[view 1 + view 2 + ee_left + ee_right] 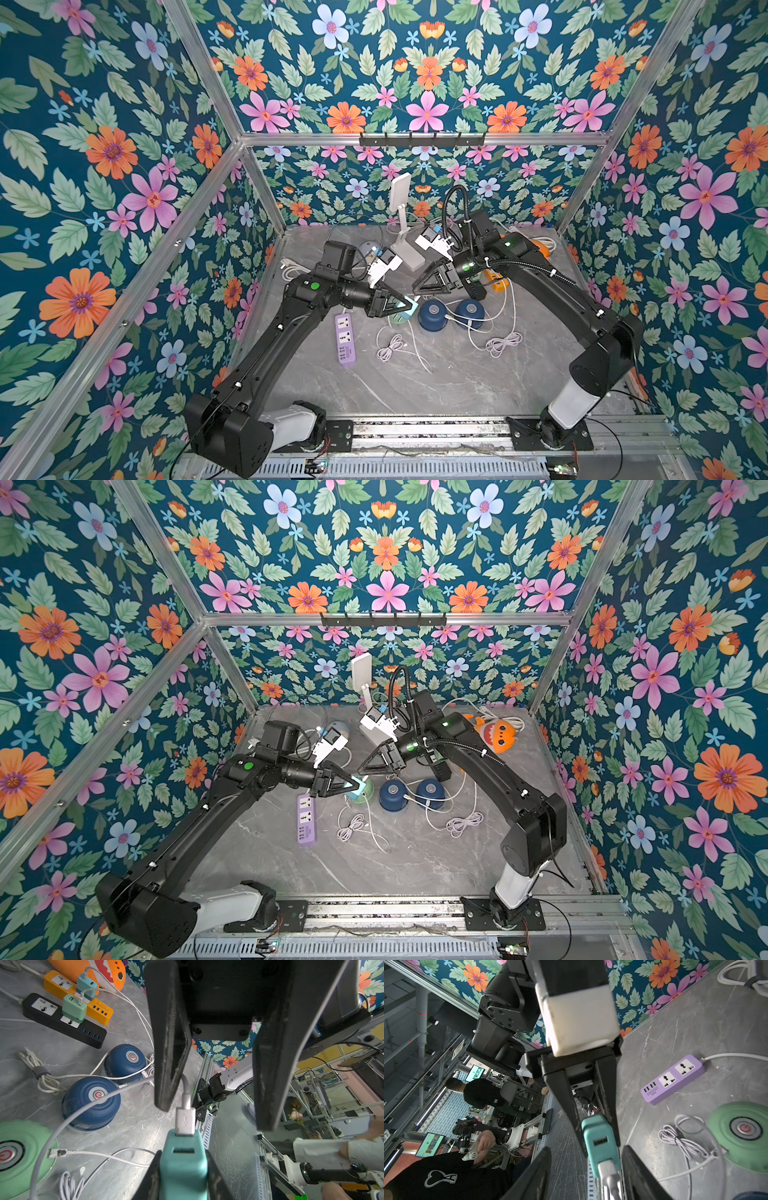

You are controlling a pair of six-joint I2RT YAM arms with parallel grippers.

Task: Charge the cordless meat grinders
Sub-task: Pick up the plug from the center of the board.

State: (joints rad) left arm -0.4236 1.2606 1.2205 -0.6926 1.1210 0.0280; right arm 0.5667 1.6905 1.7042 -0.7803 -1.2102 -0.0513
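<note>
Mid-table, over the grey marble top, the left gripper is clamped tight on a teal plug adapter. A white USB plug sits in one port, and the embossed USB trident on it reads cleanly; the port next to it is free. The right gripper faces it with jaws standing apart on either side of that plug and its cable, gripping nothing.

Now the grinders: in a top view the pale green grinder barely peeks out beneath the left gripper, but both wrist views show its silvery button with a red power symbol. Just beside it sit the two navy grinders, same red symbol on each button in the left wrist view, white connectors at their sides.

The purple power strip lies near the green one; its small label by the USB ports is too fine to read. Only the left wrist view properly shows the black power strip carrying a mint adapter and the orange power strip carrying another teal one; the right arm covers most of them from above.
</note>
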